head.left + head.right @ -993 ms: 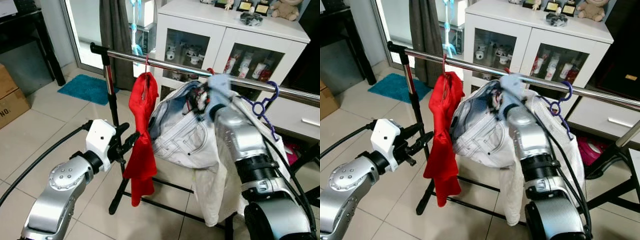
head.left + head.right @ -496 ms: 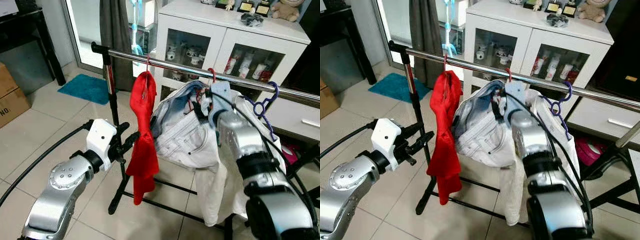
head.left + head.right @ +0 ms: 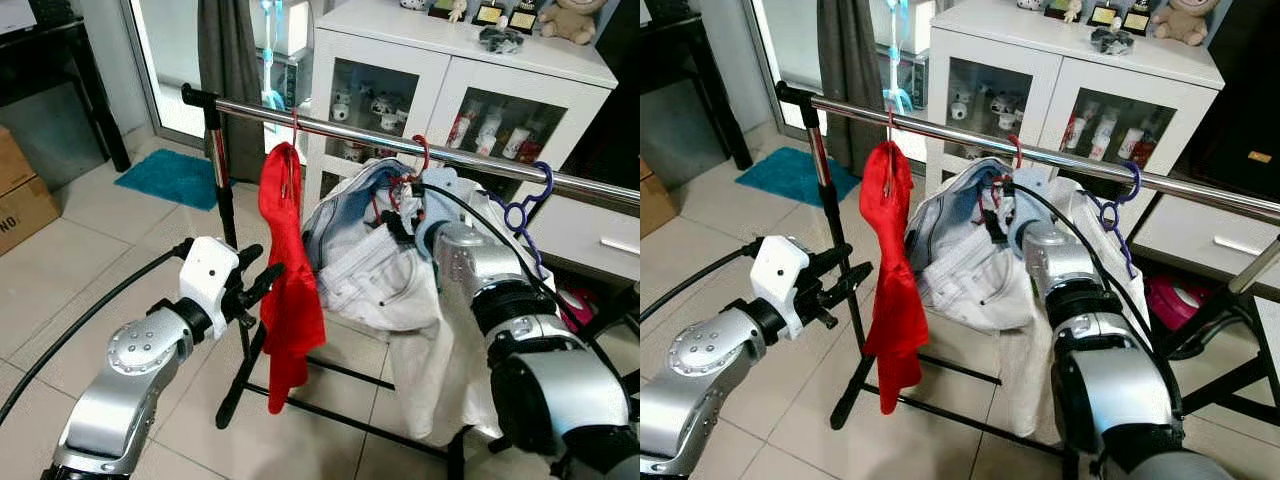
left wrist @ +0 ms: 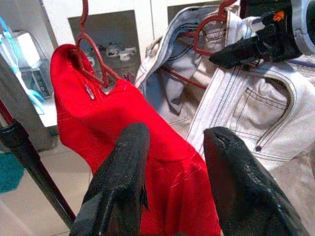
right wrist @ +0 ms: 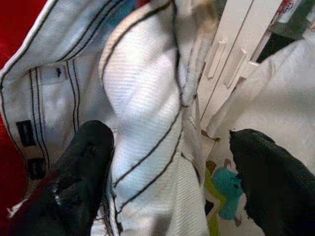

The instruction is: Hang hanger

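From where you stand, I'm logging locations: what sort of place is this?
Probably a room in a home: a clothes rail with a red garment and white jeans stands on a tiled floor, before a white display cabinet.

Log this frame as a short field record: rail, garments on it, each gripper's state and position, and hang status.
rail: chrome clothes rail on a black stand
garments: red garment on a red hanger; white jeans on a red hanger, hook over the rail
also: white printed garment on a purple hanger on the rail
left gripper: open, facing the red garment, holding nothing
right gripper: open, fingers either side of the jeans fabric
status: jeans hanger appears hung
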`<state>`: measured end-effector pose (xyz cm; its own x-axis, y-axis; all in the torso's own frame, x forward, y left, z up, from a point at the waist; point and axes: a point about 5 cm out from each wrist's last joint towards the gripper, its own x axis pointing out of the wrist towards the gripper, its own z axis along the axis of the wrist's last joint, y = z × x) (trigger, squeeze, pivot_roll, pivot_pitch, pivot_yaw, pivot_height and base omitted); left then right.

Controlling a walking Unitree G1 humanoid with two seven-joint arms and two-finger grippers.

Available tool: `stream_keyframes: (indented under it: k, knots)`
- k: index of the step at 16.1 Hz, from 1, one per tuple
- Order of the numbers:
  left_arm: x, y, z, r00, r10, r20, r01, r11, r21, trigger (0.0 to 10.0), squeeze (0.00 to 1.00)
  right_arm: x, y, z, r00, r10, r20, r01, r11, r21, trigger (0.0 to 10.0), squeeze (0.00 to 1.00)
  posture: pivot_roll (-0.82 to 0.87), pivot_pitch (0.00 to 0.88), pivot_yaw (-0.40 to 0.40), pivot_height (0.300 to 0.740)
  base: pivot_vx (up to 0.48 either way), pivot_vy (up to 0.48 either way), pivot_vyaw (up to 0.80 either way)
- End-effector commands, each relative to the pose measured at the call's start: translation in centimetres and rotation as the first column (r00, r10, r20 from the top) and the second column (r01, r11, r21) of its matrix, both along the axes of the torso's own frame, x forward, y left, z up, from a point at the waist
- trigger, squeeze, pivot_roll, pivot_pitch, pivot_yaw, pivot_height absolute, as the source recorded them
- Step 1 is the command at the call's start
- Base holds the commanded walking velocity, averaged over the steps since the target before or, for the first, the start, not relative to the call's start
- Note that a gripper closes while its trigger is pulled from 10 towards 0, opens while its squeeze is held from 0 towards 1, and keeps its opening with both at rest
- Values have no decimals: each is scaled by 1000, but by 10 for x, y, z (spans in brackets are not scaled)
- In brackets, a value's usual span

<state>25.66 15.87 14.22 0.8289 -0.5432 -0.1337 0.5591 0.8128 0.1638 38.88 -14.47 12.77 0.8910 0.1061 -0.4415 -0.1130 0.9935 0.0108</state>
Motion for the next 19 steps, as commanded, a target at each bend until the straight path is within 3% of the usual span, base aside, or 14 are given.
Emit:
stream_keyframes:
  k: [1,3,5,11,19]
  knots:
    - [1,-2,2,1000,-4,15,4,1000,5,10000,0,1,-6,0,1000,-19,-6,20,1000,19,0,0,-67,0,-89,740,0,0,0]
    - [1,-3,3,1000,-12,18,12,1000,3,10000,0,1,-8,-3,999,-26,-18,26,999,-20,0,0,-65,0,-90,740,0,0,0]
    - [0,-5,5,999,-41,24,42,999,-4,10000,0,2,-7,-3,999,-27,-20,27,1000,7,0,0,-64,0,-87,740,0,0,0]
    - [-12,-12,13,980,-197,12,197,974,-111,10000,0,7,-6,8,1000,-5,8,5,1000,28,0,0,-65,0,-88,740,0,0,0]
    - [-8,-10,19,973,-228,23,230,967,-111,10000,0,12,-6,20,998,16,58,-17,1000,20,0,0,-85,0,-52,740,0,0,0]
